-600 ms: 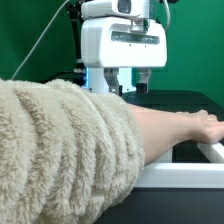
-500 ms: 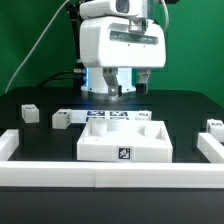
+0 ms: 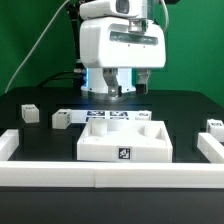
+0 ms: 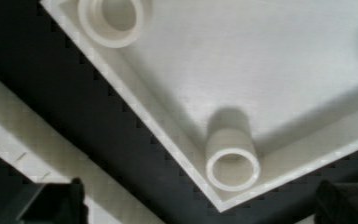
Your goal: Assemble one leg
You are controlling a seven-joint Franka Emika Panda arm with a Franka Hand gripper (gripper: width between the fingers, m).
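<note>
Nothing on the table has shifted over the last half second. The real change came just before that: a fuzzy-sleeved human arm filled the foreground and is now out of shot. My read is a freshly set layout with no robot work started.

Gripper (image 3: 127, 88) hovers over the back edge of the panel (image 3: 125, 143), jaws spread wide with nothing between them. Wrist view agrees: the dark fingertips (image 4: 51, 196) sit far apart, with the panel's surface, two round corner sockets (image 4: 233, 170), black table and a white rail below them.

Leg (image 3: 61, 120) sits on the table (image 3: 180, 105), on the exterior view's left of the panel and near the end of the marker board (image 3: 105, 116). It's well apart from the gripper and untouched. Second leg (image 3: 30, 113) is further out on the same side. A small white part by the exterior view's right edge may be another, too small to tell.

Why it's laid out this way, as I judge it:
- Panel lies socket-side up so a leg can go in from above.
- Panel sits centred just behind the front rail (image 3: 100, 172). Contact can't be confirmed, but the rail probably braces it against push or twist.
- Legs are parked clear of the panel, so the fingers get free approach on both sides.
- Jaws are wide because the next job is a grasp. The arm has to travel toward the exterior view's left and down to the leg first.
</note>
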